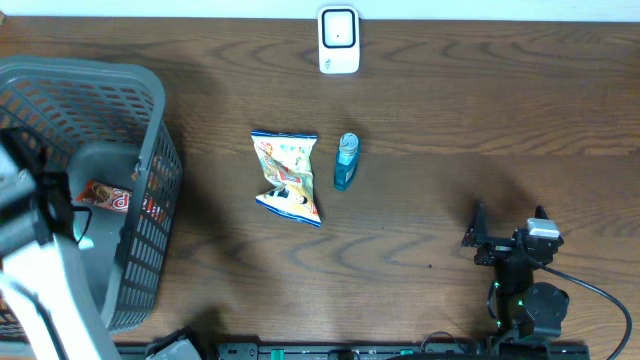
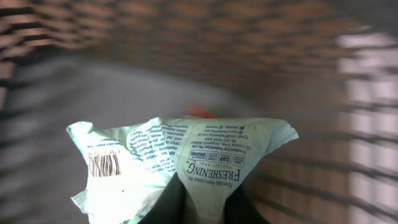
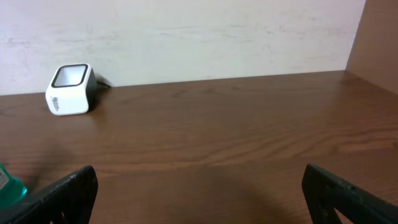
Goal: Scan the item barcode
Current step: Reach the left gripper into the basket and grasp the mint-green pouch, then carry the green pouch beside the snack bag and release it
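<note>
Scanner (image 1: 338, 40) is found at two o'clock from the packet (image 2: 205, 149) clamped in the left gripper (image 2: 199, 208); the right gripper (image 3: 199, 196) is spread open.

Left wrist view: basket (image 2: 186, 37) mesh blurred; packet (image 2: 186, 162) cut off by bottom edge, fine print too small to read; left tool (image 2: 194, 210) mostly hidden under packet.
Right wrist view: bottle (image 3: 7, 185) cut by left edge; right tool (image 3: 199, 171) fingers (image 3: 65, 196) cropped at bottom.
</note>
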Tool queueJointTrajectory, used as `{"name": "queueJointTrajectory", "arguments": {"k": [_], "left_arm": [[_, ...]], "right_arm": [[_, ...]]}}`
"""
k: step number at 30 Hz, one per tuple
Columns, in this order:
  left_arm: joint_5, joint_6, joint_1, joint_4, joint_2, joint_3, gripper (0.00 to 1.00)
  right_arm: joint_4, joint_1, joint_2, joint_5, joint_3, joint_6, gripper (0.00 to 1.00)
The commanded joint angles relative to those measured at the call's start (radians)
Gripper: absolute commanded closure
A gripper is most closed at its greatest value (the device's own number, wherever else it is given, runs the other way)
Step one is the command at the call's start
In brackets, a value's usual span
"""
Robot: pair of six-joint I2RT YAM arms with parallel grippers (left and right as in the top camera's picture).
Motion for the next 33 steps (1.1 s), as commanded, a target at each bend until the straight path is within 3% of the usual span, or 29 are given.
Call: {"name": "queueJointTrajectory", "arguments": {"k": [1, 8, 15, 26, 33], "left_arm": [[0.29, 0.118, -0.008, 0.093, -0.154, 0.024, 0.93], [0.624, 0.284, -0.158, 0.326, -0.404, 0.024, 0.92], [0.793, 0.34, -0.408, 0.343, -0.439, 0.003, 0.93], [0.763, 0.631, -0.912, 0.278, -0.218, -0.098, 0.93], [0.397, 0.583, -1.223, 0.203, 0.068, -0.102, 0.93]], "right_arm": [[-0.004, -0.005, -0.006, -0.003, -0.002, 0.013, 0.01], [-0.004, -0.005, -0.006, -0.003, -0.002, 0.013, 0.01], [-0.004, -0.005, -0.006, -0.003, -0.002, 0.013, 0.01], [-0.004, -0.005, -0.006, -0.003, -0.002, 0.013, 0.01], [-0.004, -0.005, -0.006, -0.003, -0.002, 0.013, 0.01]]}}
